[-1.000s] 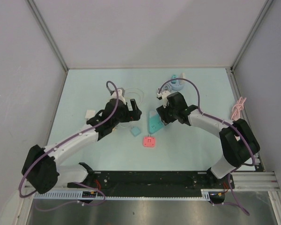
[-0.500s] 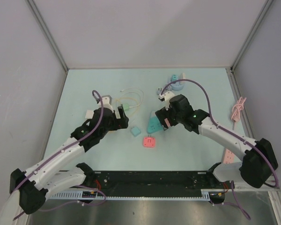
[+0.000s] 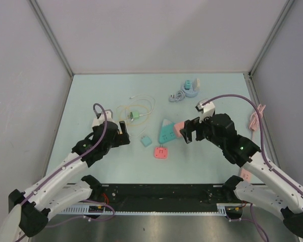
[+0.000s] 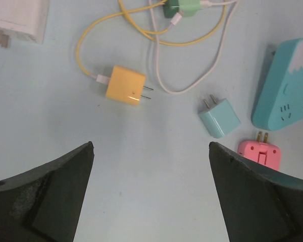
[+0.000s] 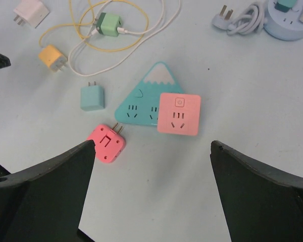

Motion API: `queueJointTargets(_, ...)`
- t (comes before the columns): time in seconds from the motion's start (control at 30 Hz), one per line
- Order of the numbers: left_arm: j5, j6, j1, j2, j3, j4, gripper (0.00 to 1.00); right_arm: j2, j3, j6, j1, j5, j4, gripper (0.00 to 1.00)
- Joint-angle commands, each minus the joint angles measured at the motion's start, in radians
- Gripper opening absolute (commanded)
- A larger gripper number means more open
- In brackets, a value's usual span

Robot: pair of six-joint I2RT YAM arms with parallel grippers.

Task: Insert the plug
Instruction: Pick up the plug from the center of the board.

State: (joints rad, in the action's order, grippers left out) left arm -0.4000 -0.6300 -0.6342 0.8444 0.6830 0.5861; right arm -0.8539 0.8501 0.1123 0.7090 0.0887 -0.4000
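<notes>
The pink square plug (image 5: pixel 179 113) sits flat on the right part of the teal mountain-shaped power strip (image 5: pixel 141 98), mid-surface (image 5: pixel 252 91). My right tool (image 5: pixel 152 145) hangs over it, jaws wide, empty. 1 small pink adapter (image 5: pixel 107 143) lies just beside the strip. My left tool (image 4: pixel 151 146) is wide too, empty.

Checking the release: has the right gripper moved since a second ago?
Yes. The right gripper has pulled back rightward, off the teal mountain-shaped socket strip, jaws open.

pink square plug (image 5: pixel 179 113) sits flat atop the teal mountain-shaped socket (image 5: pixel 140 97).
</notes>
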Motion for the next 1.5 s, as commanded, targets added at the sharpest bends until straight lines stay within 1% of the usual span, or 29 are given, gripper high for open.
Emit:
queueJointTargets(0.0, -0.025, 0.019, 0.077, 0.025, 0.046, 0.006, 1.0, 0.055, -0.049, 0.018, -0.012, -0.009, 0.029, 1.0)
queueJointTargets(0.03, -0.014, 0.032, 0.121, 0.036, 0.049, 0.001, 1.0, 0.064, -0.052, 0.017, -0.017, -0.01, 0.027, 1.0)
queueJointTargets(0.17, 0.027, 0.107, 0.218, 0.103, 0.078, -0.014, 1.0, 0.07, -0.074, 0.021, -0.022, -0.017, 0.035, 1.0)
queueJointTargets(0.43, 0.03, 0.147, 0.277, 0.192, 0.085, -0.057, 1.0, 0.012, -0.092, 0.023, -0.023, -0.036, 0.015, 1.0)
queueJointTargets(0.6, 0.092, 0.165, 0.277, 0.268, 0.084, -0.094, 1.0, -0.022, -0.097, 0.009, -0.02, -0.038, 0.02, 1.0)
queueJointTargets(0.67, 0.139, 0.17, 0.275, 0.304, 0.089, -0.094, 1.0, -0.024, -0.105, 0.004, -0.022, -0.04, 0.027, 1.0)
queueJointTargets(0.73, 0.174, 0.176, 0.26, 0.324, 0.084, -0.101, 1.0, -0.025, -0.108, 0.004, -0.023, -0.043, 0.038, 1.0)
queueJointTargets(0.8, 0.181, 0.174, 0.236, 0.332, 0.081, -0.111, 0.99, -0.03, -0.111, 0.003, -0.025, -0.041, 0.041, 1.0)
queueJointTargets(0.87, 0.184, 0.144, 0.223, 0.337, 0.076, -0.112, 0.98, -0.039, -0.114, 0.004, -0.026, -0.041, 0.046, 0.99)
queueJointTargets(0.97, 0.175, 0.093, 0.176, 0.338, 0.066, -0.129, 0.98, -0.053, -0.118, 0.003, -0.028, -0.055, 0.056, 0.99)
queueJointTargets(1.0, 0.171, 0.081, 0.136, 0.343, 0.067, -0.131, 0.98, -0.053, -0.118, 0.003, -0.029, -0.053, 0.056, 0.99)
queueJointTargets(1.1, 0.158, 0.032, 0.068, 0.367, 0.084, -0.138, 0.98, -0.059, -0.12, 0.004, -0.034, -0.06, 0.056, 0.98)
queueJointTargets(1.2, 0.132, -0.02, 0.004, 0.398, 0.105, -0.149, 0.98, -0.059, -0.121, 0.003, -0.034, -0.067, 0.059, 0.98)
queueJointTargets(1.3, 0.122, -0.042, -0.047, 0.436, 0.125, -0.167, 0.98, -0.062, -0.123, 0.003, -0.042, -0.073, 0.062, 0.98)
queueJointTargets(1.47, 0.11, -0.088, -0.09, 0.544, 0.191, -0.184, 0.97, -0.063, -0.128, 0.004, -0.045, -0.076, 0.064, 0.98)
